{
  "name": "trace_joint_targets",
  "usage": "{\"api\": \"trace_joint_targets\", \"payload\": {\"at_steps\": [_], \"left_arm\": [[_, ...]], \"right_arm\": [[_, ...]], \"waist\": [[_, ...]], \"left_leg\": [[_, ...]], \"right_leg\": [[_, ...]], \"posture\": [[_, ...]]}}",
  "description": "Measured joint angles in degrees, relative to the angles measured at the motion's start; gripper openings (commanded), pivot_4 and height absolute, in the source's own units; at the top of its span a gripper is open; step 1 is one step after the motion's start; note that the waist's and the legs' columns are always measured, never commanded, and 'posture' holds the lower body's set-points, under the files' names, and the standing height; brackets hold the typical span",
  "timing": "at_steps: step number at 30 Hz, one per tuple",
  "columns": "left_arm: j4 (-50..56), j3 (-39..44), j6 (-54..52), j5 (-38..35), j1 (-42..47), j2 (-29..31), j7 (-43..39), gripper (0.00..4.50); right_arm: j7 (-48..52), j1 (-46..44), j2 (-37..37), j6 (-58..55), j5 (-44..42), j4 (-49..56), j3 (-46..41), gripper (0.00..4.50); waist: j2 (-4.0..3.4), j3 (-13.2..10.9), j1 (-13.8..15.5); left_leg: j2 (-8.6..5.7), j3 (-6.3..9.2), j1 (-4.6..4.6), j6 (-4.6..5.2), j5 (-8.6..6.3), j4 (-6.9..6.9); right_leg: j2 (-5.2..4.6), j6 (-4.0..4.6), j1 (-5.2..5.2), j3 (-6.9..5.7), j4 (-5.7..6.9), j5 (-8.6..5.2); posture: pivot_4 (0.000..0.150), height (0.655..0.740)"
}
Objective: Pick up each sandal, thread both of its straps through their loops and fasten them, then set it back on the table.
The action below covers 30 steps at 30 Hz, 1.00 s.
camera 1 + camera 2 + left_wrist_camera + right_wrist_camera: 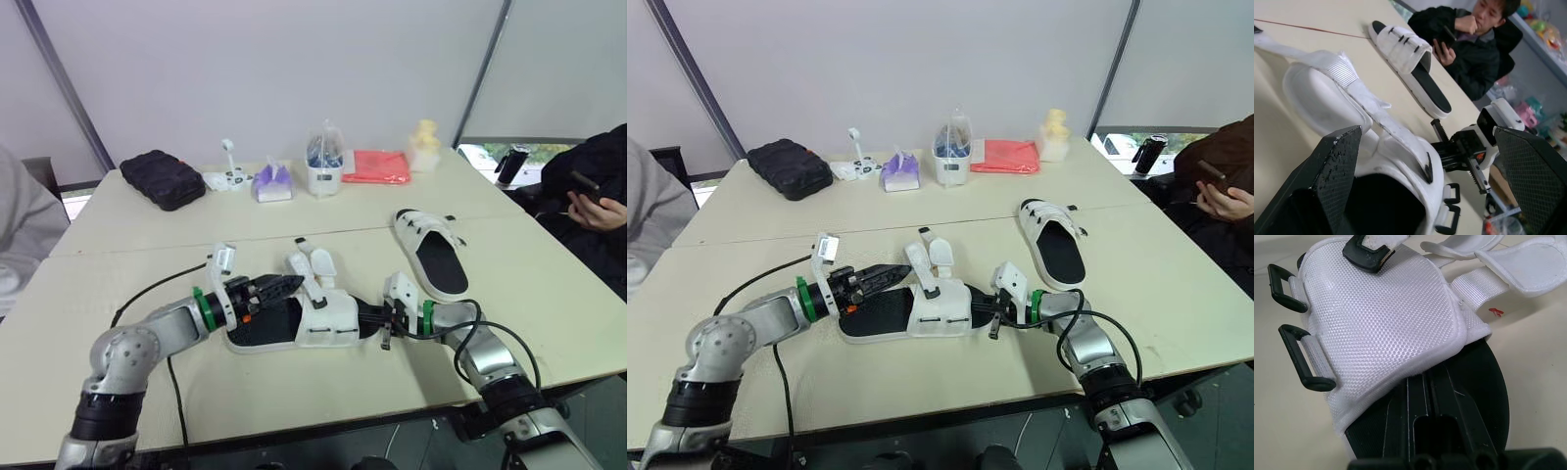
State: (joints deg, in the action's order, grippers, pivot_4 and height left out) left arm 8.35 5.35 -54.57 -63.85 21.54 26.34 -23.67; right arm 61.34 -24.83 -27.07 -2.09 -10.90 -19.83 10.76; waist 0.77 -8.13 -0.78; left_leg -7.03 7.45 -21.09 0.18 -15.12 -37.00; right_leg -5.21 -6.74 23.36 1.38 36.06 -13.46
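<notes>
**Near sandal (328, 318) held down at the toe, both straps unthreaded**

Head view: the near sandal lies flat at six o'clock on the table (549, 313), heel toward nine o'clock and toe toward three. Its two straps (313, 269) stand up loose, toward twelve o'clock from the white upper. The left claw (284, 285) comes in from nine o'clock, low over the black footbed and just short of the straps. The right claw (368, 319) meets the toe end from three o'clock. The far sandal (431, 250) sits at two o'clock from the near one, well apart, and looks already done up.

Left wrist view: the left claw's two fingers are spread wide with nothing between the pads. The nearer strap runs across the gap ahead of them, close but not touching.

Right wrist view: two black loops (1298, 360) hang bare off the edge of the mesh upper. The right claw's shut fingers lie along the footbed under the upper, so I judge they are pressing the near sandal down.

The step in hand, as I read it, is threading the first strap. The next move calls for the left claw to pinch a strap near its tip and steer it across the upper into its loop. Meanwhile the right claw steadies the sandal.
</notes>
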Motion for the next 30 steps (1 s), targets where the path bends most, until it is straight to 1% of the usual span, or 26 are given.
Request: {"api": "trace_joint_targets", "payload": {"at_steps": [4,9,14,17,18,20,21,24,25,30], "left_arm": [[-3.7,-1.8,0.2,3.6,2.4,-1.7,-2.3,4.45],[-13.1,-4.2,1.2,9.3,9.0,-5.6,-5.3,4.45],[-18.8,-4.4,3.4,13.5,12.4,-8.9,-8.6,4.45],[-20.1,-4.4,4.2,15.5,13.2,-9.8,-10.1,3.64],[-20.8,-4.4,4.4,16.2,13.3,-10.2,-10.4,3.23],[-21.7,-4.4,5.0,17.3,13.4,-10.8,-11.3,2.11],[-21.8,-4.4,5.1,17.7,13.4,-10.8,-11.5,1.67],[-21.8,-4.3,5.2,18.5,13.5,-10.9,-12.4,0.11],[-21.8,-4.1,5.2,18.7,13.5,-10.9,-12.6,0.05],[-22.3,-3.7,5.4,19.7,14.5,-11.2,-13.5,0.05]], "right_arm": [[-0.1,0.0,0.1,0.0,0.0,-0.1,-0.1,0.0],[-0.5,-0.1,0.7,0.0,0.2,-0.1,-0.3,0.0],[-1.0,0.0,1.1,0.1,0.5,0.1,-0.5,0.0],[-1.4,0.1,1.2,0.0,0.6,0.2,-0.5,0.0],[-1.4,0.1,1.2,0.0,0.6,0.3,-0.5,0.0],[-1.6,0.1,1.2,0.0,0.6,0.4,-0.5,0.0],[-1.7,0.1,1.2,0.0,0.6,0.4,-0.5,0.0],[-1.9,0.2,1.2,0.0,0.6,0.4,-0.5,0.0],[-1.9,0.2,1.2,0.0,0.6,0.4,-0.5,0.0],[-1.9,0.2,1.2,0.0,0.6,0.4,-0.5,0.0]], "waist": [[0.0,0.0,0.0],[0.01,0.0,-0.1],[0.01,0.0,-0.1],[0.01,0.0,-0.1],[0.01,0.0,-0.1],[0.02,0.0,-0.1],[0.02,0.0,-0.1],[0.02,0.0,0.0],[0.02,0.0,0.0],[0.02,0.0,0.0]], "left_leg": [[0.0,0.0,-0.01,0.0,0.0,0.0],[0.0,0.02,-0.03,-0.01,-0.01,0.01],[0.02,0.02,-0.08,-0.03,-0.02,0.01],[0.02,0.02,-0.09,-0.04,-0.02,0.01],[0.02,0.03,-0.09,-0.04,-0.02,0.02],[0.02,0.03,-0.1,-0.04,-0.02,0.01],[0.02,0.03,-0.11,-0.04,-0.03,0.02],[0.02,0.05,-0.12,-0.04,-0.03,0.01],[0.02,0.05,-0.13,-0.04,-0.03,0.01],[0.02,0.07,-0.14,-0.04,-0.03,0.01]], "right_leg": [[0.0,0.0,0.01,0.0,0.0,0.0],[0.01,-0.01,0.01,-0.02,-0.05,0.0],[0.03,-0.01,0.07,-0.02,-0.05,0.01],[0.03,-0.02,0.07,-0.01,-0.06,0.01],[0.03,-0.02,0.07,-0.01,-0.06,0.01],[0.03,-0.02,0.08,-0.02,-0.06,0.01],[0.02,-0.02,0.08,-0.02,-0.06,0.01],[0.02,-0.02,0.09,-0.02,-0.07,0.0],[0.02,-0.02,0.09,-0.02,-0.07,0.0],[0.03,-0.02,0.09,-0.03,-0.08,0.0]], "posture": [[0.15,0.74],[0.15,0.74],[0.15,0.74],[0.15,0.74],[0.15,0.74],[0.15,0.74],[0.15,0.74],[0.15,0.74],[0.15,0.74],[0.15,0.74]]}}
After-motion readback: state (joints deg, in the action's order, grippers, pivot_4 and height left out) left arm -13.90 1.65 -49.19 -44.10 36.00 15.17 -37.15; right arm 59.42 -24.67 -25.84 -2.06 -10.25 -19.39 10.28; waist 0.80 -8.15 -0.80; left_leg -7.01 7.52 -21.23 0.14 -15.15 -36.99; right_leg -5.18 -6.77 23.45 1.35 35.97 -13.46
